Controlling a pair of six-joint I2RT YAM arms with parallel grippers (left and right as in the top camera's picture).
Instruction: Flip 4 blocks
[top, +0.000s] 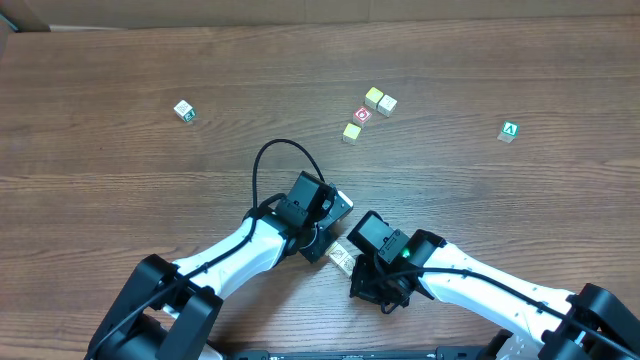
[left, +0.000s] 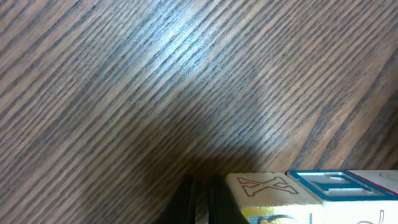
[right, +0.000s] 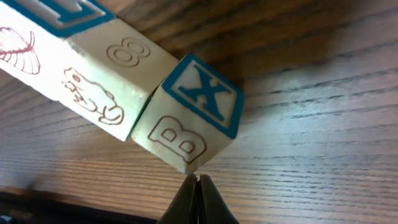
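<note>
Lying in a diagonal row, blocks (right: 112, 81) (X-block endmost); left claw (left: 200, 190), right claw (right: 198, 185) closed, empty.

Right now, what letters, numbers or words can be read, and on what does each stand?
"X", blue: top face of the end block.
"B", outlined: side of that block.
"8": neighbouring block.
"X", outlined: cream block, left wrist view.
"A": green cube.
Blue letter on the blue-framed block: cut off.
Marks on the pale blocks: too small.
</note>
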